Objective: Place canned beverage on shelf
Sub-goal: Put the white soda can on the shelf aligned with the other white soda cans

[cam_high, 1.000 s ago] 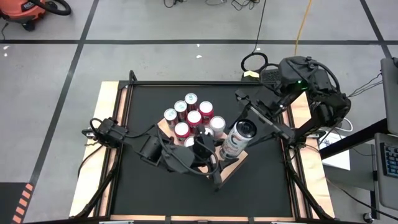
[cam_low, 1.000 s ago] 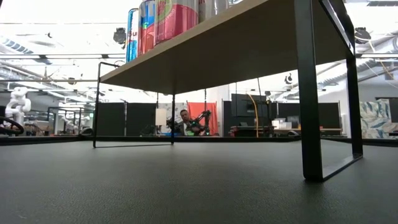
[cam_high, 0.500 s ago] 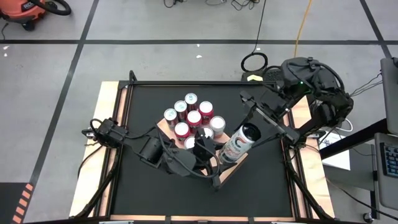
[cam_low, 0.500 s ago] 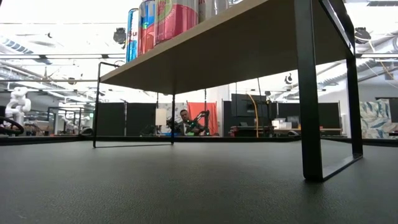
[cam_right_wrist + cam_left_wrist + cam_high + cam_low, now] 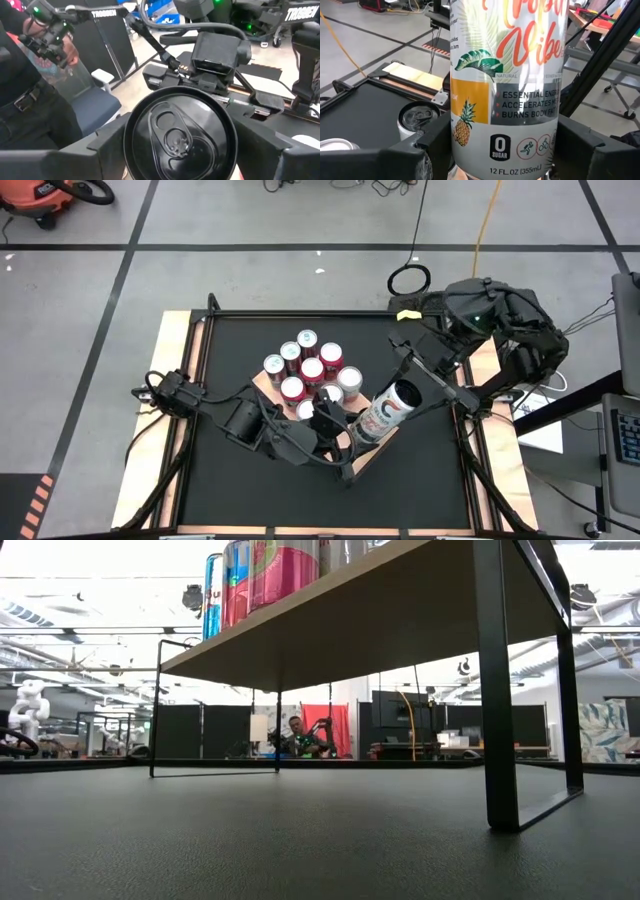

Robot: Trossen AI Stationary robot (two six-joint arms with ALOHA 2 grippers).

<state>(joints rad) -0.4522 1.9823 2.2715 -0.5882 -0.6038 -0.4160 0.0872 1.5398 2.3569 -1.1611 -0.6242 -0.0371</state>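
I had both grippers on the same tall can (image 5: 385, 410), which leaned over the right-hand corner of the shelf (image 5: 372, 454). The left gripper (image 5: 338, 423) clamped its lower body while the right gripper (image 5: 412, 383) held its fingers (image 5: 107, 137) against the top end. Other cans (image 5: 310, 368) stood upright across the shelf's far half.

1. I see the black table (image 5: 240, 340), edged by narrow wooden strips (image 5: 172, 340).
2. The shelf (image 5: 400, 610) stands on it on black metal legs (image 5: 497, 700), its pale wood slab raised clear above the tabletop.
3. On the shelf stands a tight cluster of upright cans (image 5: 305, 370), mostly silver-topped.
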